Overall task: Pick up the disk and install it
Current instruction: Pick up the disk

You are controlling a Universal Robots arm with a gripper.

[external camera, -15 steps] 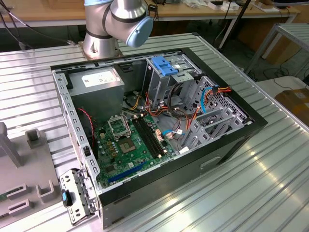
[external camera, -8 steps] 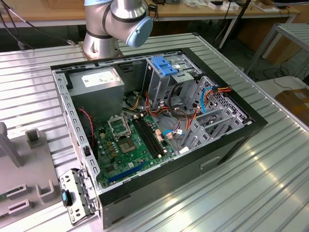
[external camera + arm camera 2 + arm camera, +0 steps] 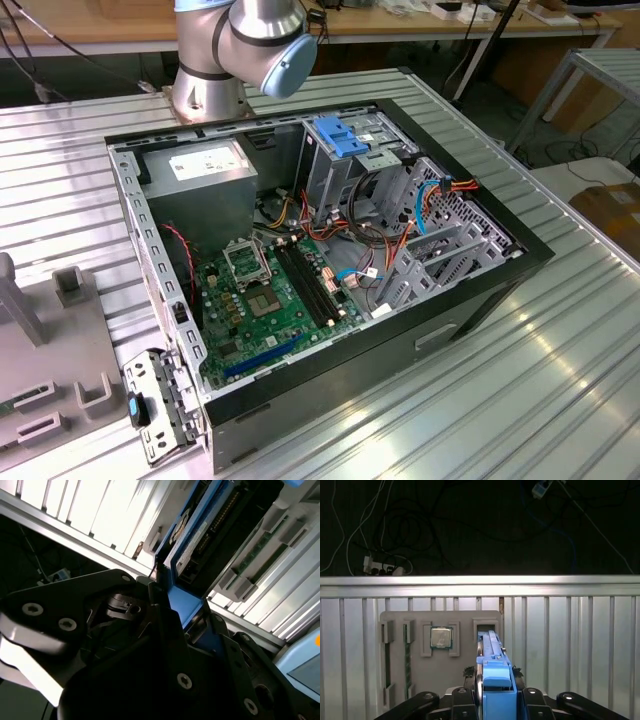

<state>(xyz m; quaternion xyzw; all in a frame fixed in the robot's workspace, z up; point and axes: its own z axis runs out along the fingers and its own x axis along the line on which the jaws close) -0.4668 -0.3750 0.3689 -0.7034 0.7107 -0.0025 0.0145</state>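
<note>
In both wrist views my gripper [image 3: 493,696] is shut on the disk [image 3: 489,650], gripping its blue plastic frame [image 3: 497,680] between black fingers [image 3: 461,700]. The disk stands on edge and points away from the gripper toward the slot [image 3: 486,625] of a grey holder plate [image 3: 465,660]. I cannot tell whether its far end touches that slot. In the second wrist view the disk's white label [image 3: 192,545] and its blue frame [image 3: 184,605] run between the gripper [image 3: 182,617] fingers. The open computer case [image 3: 330,250] with its drive cage [image 3: 345,165] lies in the exterior view.
On the holder plate a square processor chip [image 3: 441,638] sits beside the slot, and memory sticks [image 3: 407,655] stand further along. In the case are a grey power-supply box [image 3: 205,170], a green motherboard [image 3: 265,290], cables [image 3: 380,250] and a blue bracket [image 3: 336,135]. Ribbed metal table [image 3: 520,380] all around.
</note>
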